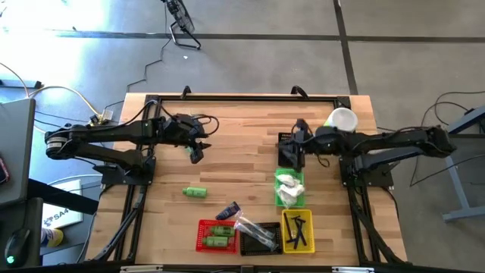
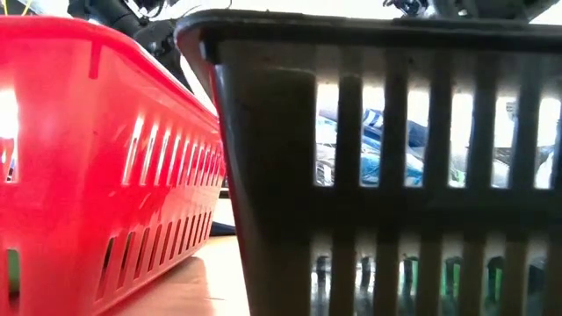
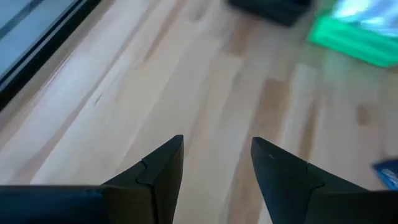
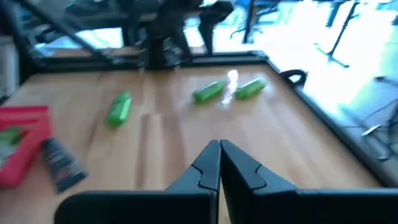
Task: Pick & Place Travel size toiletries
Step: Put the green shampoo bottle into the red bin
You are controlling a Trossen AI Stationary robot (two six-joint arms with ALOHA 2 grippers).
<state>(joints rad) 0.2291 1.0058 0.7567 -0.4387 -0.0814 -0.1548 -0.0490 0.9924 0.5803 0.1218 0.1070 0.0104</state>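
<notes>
Hovering with parted, empty fingers, our left gripper [image 1: 196,154] has the small green plastic bottle [image 1: 195,192] lying just ahead on the boards, long axis crosswise; our shut right gripper [image 1: 290,154] is farther.

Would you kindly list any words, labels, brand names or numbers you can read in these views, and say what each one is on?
No text can be read for certain.
Sheet on the floor left of the table: dark lettering, too small to read.
Dark navy tube: label blurred.
Green bottle: no readable label.
</notes>
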